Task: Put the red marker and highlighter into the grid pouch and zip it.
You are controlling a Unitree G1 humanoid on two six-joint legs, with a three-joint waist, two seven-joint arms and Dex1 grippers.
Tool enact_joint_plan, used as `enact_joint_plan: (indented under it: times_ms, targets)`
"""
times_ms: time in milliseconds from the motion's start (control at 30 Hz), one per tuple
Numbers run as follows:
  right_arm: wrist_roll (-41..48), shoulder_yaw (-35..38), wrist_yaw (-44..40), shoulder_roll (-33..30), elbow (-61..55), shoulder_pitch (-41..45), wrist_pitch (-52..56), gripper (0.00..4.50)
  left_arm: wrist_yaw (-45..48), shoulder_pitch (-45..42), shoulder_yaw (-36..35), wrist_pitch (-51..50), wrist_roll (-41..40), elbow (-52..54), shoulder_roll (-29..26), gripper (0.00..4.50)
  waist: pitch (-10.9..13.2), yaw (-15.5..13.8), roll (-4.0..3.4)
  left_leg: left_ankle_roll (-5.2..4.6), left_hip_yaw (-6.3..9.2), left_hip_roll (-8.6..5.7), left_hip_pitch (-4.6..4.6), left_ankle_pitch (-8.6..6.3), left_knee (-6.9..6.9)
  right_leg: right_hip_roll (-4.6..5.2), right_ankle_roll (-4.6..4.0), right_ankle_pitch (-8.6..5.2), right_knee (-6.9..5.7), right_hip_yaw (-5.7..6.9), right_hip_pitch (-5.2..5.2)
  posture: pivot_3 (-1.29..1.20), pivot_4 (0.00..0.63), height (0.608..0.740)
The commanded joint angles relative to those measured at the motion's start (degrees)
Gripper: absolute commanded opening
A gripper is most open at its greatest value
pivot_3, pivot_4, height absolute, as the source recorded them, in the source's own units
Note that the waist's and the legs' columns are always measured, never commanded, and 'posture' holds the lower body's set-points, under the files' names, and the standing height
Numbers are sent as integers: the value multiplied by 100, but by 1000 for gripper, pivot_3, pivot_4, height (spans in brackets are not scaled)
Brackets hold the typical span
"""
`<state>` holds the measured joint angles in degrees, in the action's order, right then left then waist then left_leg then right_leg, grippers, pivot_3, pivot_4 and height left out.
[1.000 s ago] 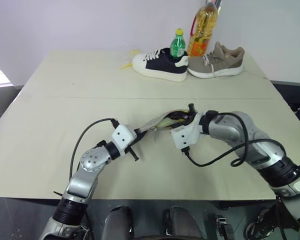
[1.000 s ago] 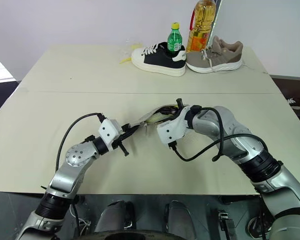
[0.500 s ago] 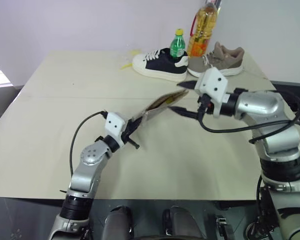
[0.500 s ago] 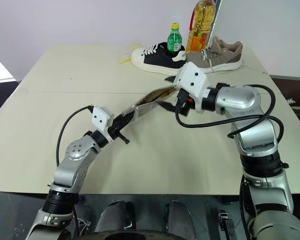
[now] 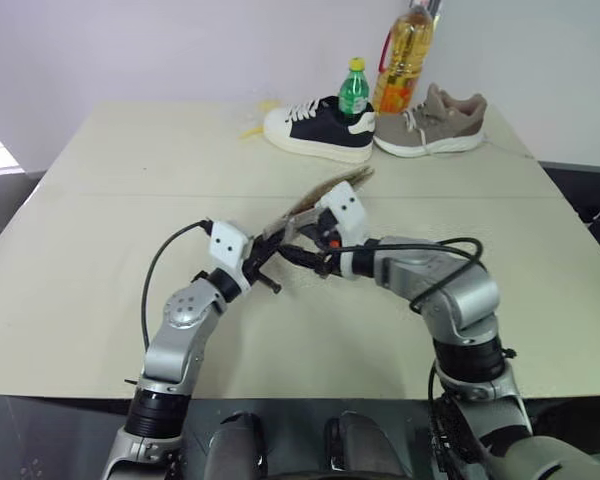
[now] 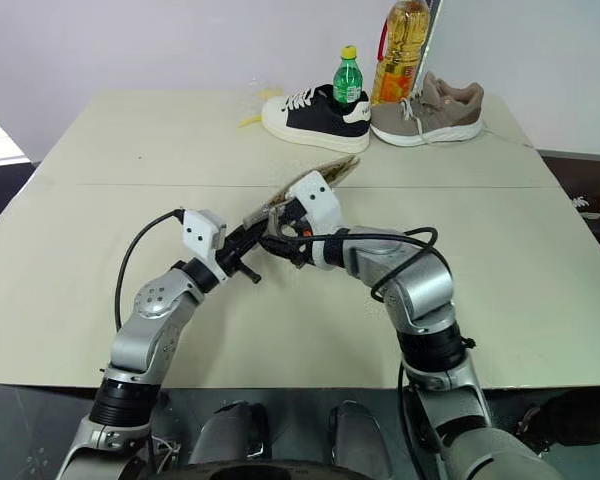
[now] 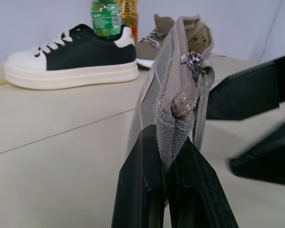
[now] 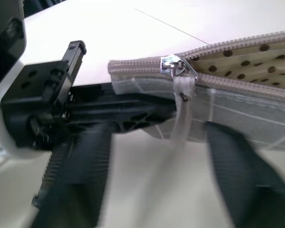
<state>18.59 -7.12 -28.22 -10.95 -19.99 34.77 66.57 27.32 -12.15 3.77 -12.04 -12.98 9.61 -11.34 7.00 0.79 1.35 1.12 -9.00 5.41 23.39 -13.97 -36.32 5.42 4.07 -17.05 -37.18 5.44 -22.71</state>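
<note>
1. Zipping is the step here, far as I can judge: the grid pouch (image 5: 320,199) is up off the table (image 5: 130,200), slanting up and away, and its mouth is unzipped along most of its length, dotted lining showing.
2. The left gripper (image 7: 167,156) is clenched on the pouch's corner, just below the zipper pull (image 8: 176,66). Good anchor, so I'd keep that pinch tight.
3. The right gripper (image 6: 270,238) sits right by that corner, fingers apart and holding nothing, with the pull's white tab (image 8: 182,102) hanging between them.
4. I'd close on the tab itself, not the fabric, then drag along the teeth toward the far end.
5. Can't see the red marker or highlighter from here; I'd guess they're inside.
6. Pull in line with the zipper, or the pouch will just buckle.
</note>
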Motion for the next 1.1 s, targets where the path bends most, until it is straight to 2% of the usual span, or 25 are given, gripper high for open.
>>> enact_joint_plan:
  times_ms: [33, 67, 100, 300, 467, 600, 800, 867, 967, 1100]
  targets:
    - [165, 272, 123, 44, -24, 250, -21, 765, -21, -28, -7, 68, -26, 268, -16, 0, 0, 1, 0, 0, 0, -1, 1, 0, 0, 1, 0, 0, 1, 0, 0, 0, 150, 705]
    - [192, 296, 137, 36, -11, 272, -14, 206, -23, -14, -2, 71, -22, 278, -21, 0, 0, 6, 0, 0, 0, -1, 1, 0, 0, 1, 0, 0, 2, 0, 0, 0, 150, 705]
    - [216, 311, 150, 21, -1, 287, -9, 51, -27, -3, 1, 75, -18, 285, -24, 0, 0, 8, 0, 0, 0, -1, 1, 0, 1, 1, 0, 0, 2, 0, 0, 0, 150, 705]
    - [208, 406, 169, -386, 49, 407, -113, 51, -19, 28, -30, 131, 22, 274, -117, 0, 0, 21, 0, 0, 0, 0, 0, 0, 6, -2, 0, 0, 2, 0, -3, 0, 150, 705]
    - [-277, 129, -145, -1684, 203, 469, -832, 51, 167, 186, 9, 370, 311, 257, -540, 0, 0, 3, 0, 0, -1, -2, 0, -1, 8, 2, 0, 0, 7, 0, -4, 0, 150, 705]
    - [-855, 280, -186, -2785, 1144, 729, -1576, 51, 447, 567, -125, 586, 350, 334, -1031, 0, 2, 18, -2, -1, -8, -2, 0, -1, 12, 5, 0, 0, 11, 0, -7, 0, 150, 705]
    - [-955, 118, -512, -3128, 1514, 647, -2022, 51, 584, 758, -140, 650, 264, 456, -1213, 0, 4, 32, -5, -1, -10, 7, -3, -1, 18, -2, -1, -1, 10, -1, -10, 0, 150, 705]
    - [-950, -120, -948, -3322, 1279, 372, -2238, 51, 733, 819, -64, 525, 137, 530, -1281, 0, 4, 26, -5, -1, -10, 9, -3, -1, 17, -1, -1, -1, 11, -1, -10, 0, 150, 705]
    - [-651, -130, -1652, -3537, 1069, -170, -2375, 926, 987, 1053, 6, 183, -32, 773, -1473, 1039, 3, 23, -4, -1, -8, 18, -3, -1, 19, -2, 0, -1, 13, 0, -8, 0, 150, 705]
    - [-771, 107, -1715, -3593, 1390, -497, -2825, 2922, 1033, 1430, -188, -87, -66, 1046, -1744, 3013, 14, 17, -17, -1, -10, 17, -2, -1, 18, 5, 0, -1, 13, 0, -9, 0, 150, 705]
